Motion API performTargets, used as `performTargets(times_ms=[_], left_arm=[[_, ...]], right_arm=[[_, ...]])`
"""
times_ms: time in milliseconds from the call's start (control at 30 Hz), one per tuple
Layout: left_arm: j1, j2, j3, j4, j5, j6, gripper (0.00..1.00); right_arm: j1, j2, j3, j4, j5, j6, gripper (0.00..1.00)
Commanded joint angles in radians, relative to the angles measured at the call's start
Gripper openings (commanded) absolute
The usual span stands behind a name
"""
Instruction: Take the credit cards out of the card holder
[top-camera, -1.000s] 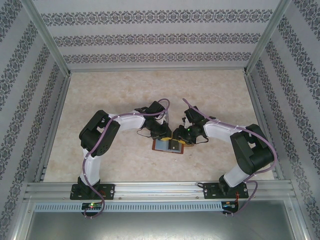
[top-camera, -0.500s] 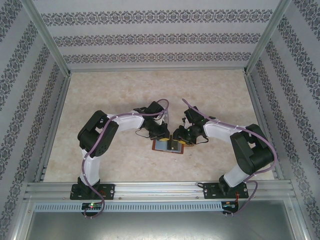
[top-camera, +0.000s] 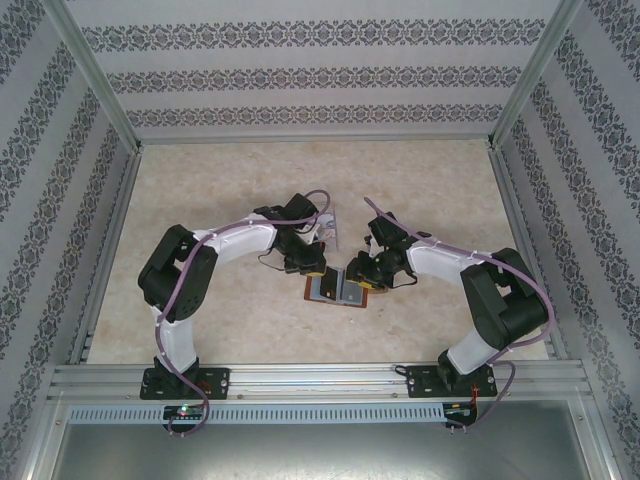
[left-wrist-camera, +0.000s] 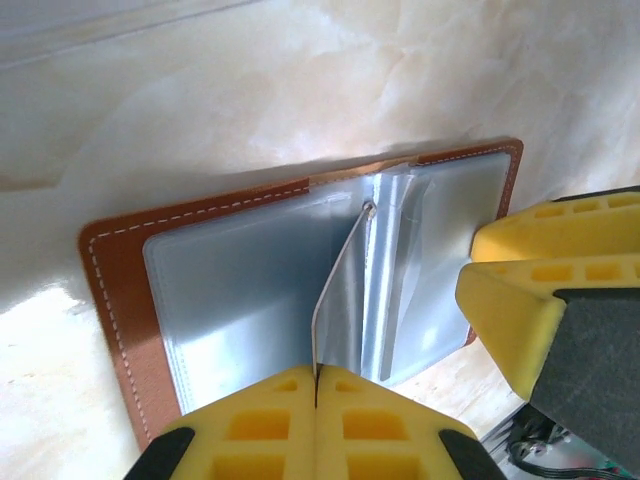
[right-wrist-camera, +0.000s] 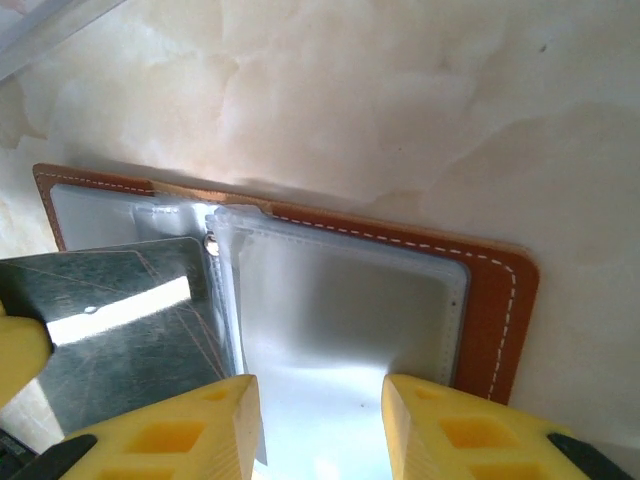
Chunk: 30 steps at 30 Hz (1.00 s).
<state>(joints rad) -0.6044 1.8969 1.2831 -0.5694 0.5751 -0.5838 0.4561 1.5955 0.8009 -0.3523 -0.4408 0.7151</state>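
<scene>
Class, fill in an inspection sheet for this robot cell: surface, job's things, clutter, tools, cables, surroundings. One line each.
Surface: pale marbled table.
Job's things: brown holder lies open on the table; one card stands on edge over its fold. Cannot tell if it is out of its pocket.
Clutter: a clear plastic box behind the holder.
Tools: left tool is shut on the card's near edge; right tool is open over the holder's right half.
Cables: purple cables run along both arms, away from the holder.
Surroundings: patterned walls, metal frame.
</scene>
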Motion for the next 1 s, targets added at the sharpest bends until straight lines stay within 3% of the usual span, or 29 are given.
performTargets(times_ms=[0,267,500,633,967], left_arm=[[0.015,-0.038,0.051,-0.116,-0.061,0.141,0.00],[0.015,-0.059,0.150,-0.249,-0.166,0.434,0.00],[0.015,-0.054,0.264,-0.363,-0.173,0.822,0.00],[0.014,-0.018,0.367,-0.439,-0.243,1.030,0.00],[0.027,0.133,0.667,-0.542,-0.372,1.347,0.00]], right_arm=[[-0.004,-0.015,0.016,-0.053,0.036,-0.019,0.40],[-0.004,-0.024,0.034,-0.064,0.031,-0.029,0.40],[-0.010,-0.045,0.044,-0.081,0.036,-0.034,0.40],[-0.019,-0.065,0.050,-0.101,0.042,-0.043,0.40],[-0.047,-0.123,0.026,-0.128,0.054,-0.052,0.40]])
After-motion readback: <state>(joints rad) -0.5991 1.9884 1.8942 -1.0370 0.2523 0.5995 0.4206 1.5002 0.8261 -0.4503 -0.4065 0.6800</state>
